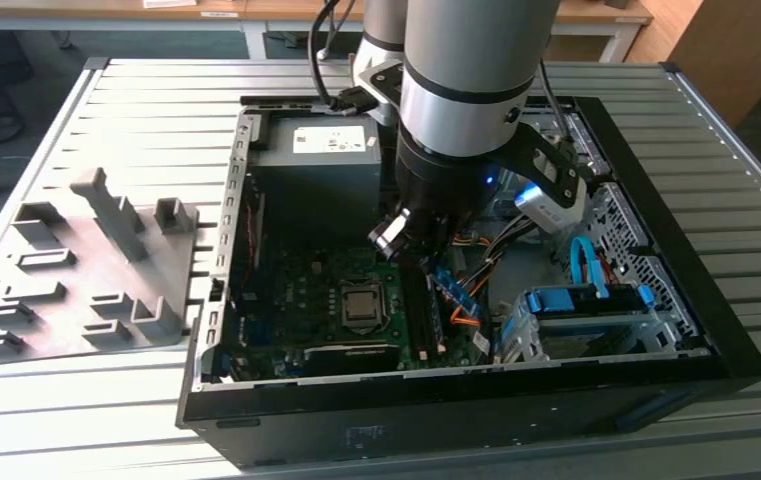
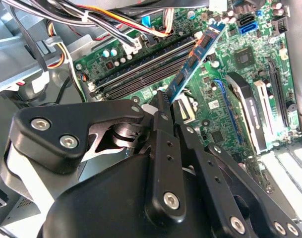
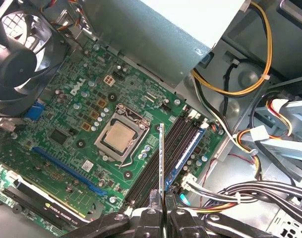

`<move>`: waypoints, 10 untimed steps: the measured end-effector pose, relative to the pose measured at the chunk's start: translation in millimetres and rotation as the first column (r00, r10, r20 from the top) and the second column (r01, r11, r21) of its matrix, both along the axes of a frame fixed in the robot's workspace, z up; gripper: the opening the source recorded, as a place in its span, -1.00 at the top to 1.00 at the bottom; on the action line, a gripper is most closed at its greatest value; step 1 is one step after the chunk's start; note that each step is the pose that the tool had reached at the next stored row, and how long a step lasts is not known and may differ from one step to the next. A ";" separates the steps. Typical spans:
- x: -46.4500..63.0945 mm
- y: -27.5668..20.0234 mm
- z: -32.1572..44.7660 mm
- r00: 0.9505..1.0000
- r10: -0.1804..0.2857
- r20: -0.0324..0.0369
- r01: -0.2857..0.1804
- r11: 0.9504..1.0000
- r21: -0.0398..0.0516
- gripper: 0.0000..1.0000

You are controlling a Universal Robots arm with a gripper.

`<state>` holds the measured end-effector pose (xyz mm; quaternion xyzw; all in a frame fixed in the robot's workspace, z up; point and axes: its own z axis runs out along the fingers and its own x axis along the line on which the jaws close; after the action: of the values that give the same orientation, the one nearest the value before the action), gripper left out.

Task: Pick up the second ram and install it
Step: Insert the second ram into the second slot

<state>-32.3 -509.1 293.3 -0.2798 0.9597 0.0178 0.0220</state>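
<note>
- Black fingers (image 3: 149, 218) of the gripper (image 3: 163, 212) are seen clamped on the second ram (image 3: 162, 158), which is gripped edge-on between them in the first wrist view.
- The strip is held over the green motherboard (image 3: 66, 114), by the long black memory slots (image 3: 176, 136) and near the processor socket (image 3: 120, 138).
- In the exterior view, the gripper (image 1: 400, 238) is lowered inside the open computer case (image 1: 734, 345), which lies on a ribbed metal worktop (image 1: 153, 100).
- A grey fixture tray (image 1: 73, 280) is placed beside the case, at the exterior view's left.

A white logo (image 3: 74, 89) is showing on the motherboard (image 3: 66, 119). A white label (image 1: 328, 139) is sitting on the power supply (image 1: 313, 190), print unreadable.
</note>
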 end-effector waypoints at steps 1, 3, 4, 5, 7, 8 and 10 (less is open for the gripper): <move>0.0 0.0 0.0 1.000 -0.001 0.000 0.001 1.000 0.000 0.73; 0.0 0.0 0.0 1.000 -0.004 0.000 0.004 1.000 -0.001 0.73; 0.0 0.0 0.0 1.000 -0.006 0.000 0.006 1.000 -0.001 0.73; 0.0 0.0 0.0 1.000 -0.009 0.000 0.009 1.000 -0.001 0.73; 0.0 0.0 0.0 1.000 -0.016 0.000 0.016 1.000 -0.001 0.73; 0.0 0.0 -0.1 1.000 -0.021 0.000 0.021 1.000 -0.001 0.73; 0.0 0.0 -0.2 0.999 -0.034 0.000 0.034 0.999 -0.002 0.73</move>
<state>-32.3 -509.1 293.1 -0.2632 0.9643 0.0163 0.0220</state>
